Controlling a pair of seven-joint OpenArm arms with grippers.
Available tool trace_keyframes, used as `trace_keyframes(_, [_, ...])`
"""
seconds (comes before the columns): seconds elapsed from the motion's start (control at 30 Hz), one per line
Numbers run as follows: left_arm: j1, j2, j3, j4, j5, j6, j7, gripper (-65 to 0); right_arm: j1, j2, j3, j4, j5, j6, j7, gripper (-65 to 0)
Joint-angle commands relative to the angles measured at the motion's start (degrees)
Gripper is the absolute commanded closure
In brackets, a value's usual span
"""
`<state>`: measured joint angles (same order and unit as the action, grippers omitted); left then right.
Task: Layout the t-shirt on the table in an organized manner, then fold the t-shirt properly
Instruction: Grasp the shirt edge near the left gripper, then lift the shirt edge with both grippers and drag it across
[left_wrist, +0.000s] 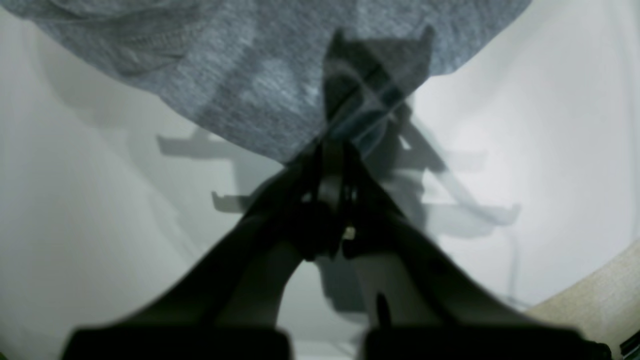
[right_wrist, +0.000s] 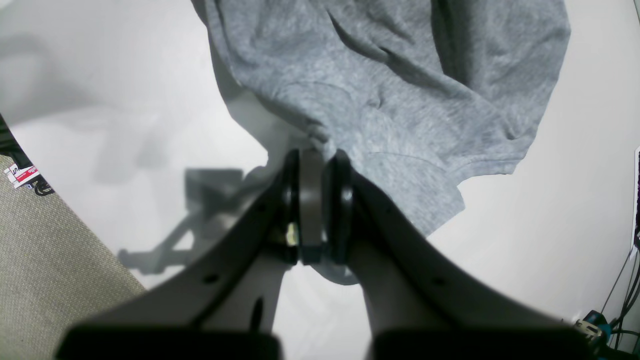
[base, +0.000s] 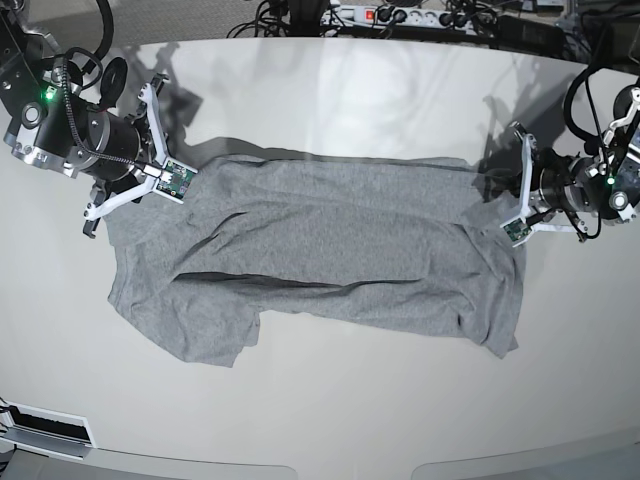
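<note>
A: What can't you make out on the heather-grey cotton t-shirt (base: 330, 260)?

B: Any print on it; only plain cloth shows. In both wrist views the cloth runs off the top edge.

A: And the black left end effector (left_wrist: 332, 150)?

B: Dark and blurred in its own camera, its tips lost against the shaded cloth.

A: The glossy off-white table (base: 330, 400)?

B: Cut off on the left and right in the base view.

Beyond my bench, beige carpet (right_wrist: 45, 250) covers the floor; a power strip (base: 400, 14) and cables (base: 275, 15) lie behind.
</note>
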<state>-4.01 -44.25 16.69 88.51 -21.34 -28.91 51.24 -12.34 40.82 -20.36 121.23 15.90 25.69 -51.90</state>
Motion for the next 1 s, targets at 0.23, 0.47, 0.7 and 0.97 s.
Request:
trace_keyframes(0.23, [-2.1, -2.4, -0.7, 4.0, -0.1, 0.3, 3.0, 0.0, 0.6, 0.8, 0.5, 1.0, 0.0, -0.3, 0.6, 0.0])
trace_keyframes(0.47, [-2.1, -4.0, -0.7, 12.2, -0.1, 0.3, 3.6, 0.0, 0.6, 0.8, 0.5, 1.0, 0.0, -0.2, 0.6, 0.0])
trace_keyframes(0.7, [-2.1, -7.1, -0.7, 20.6, 3.1, 1.7, 4.7, 0.0, 0.6, 1.3, 0.6, 1.0, -5.7, -2.0, 0.6, 0.0])
trace_keyframes(0.97, [-2.2, -15.2, -0.8, 28.4, 5.2, 3.7, 4.5, 0.0, 0.6, 5.9, 3.5, 3.2, -5.7, -3.1, -6.9, 0.0])
